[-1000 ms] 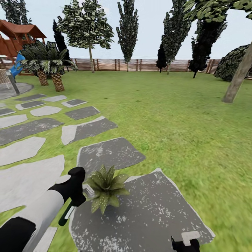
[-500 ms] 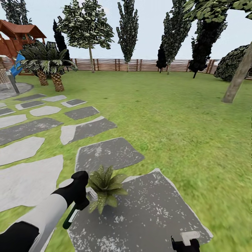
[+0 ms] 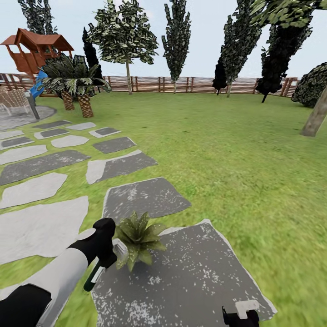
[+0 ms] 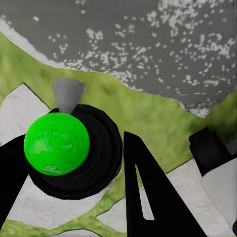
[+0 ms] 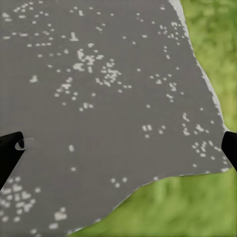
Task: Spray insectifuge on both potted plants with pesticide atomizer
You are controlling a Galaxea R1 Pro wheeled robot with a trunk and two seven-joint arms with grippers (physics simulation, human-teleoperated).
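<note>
Spraying step: left gripper (image 3: pixel 108 260) fingers hold slim dark-green pesticide atomizer (image 3: pixel 95 276), nozzle beside green leafy potted plant (image 3: pixel 137 236) at 3 o'clock; next, likely trigger spray.

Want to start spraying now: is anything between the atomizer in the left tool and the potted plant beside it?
Nothing visible. The left tool holds the atomizer right beside the potted plant on the grey stepping stone; no object lies between them.
</note>
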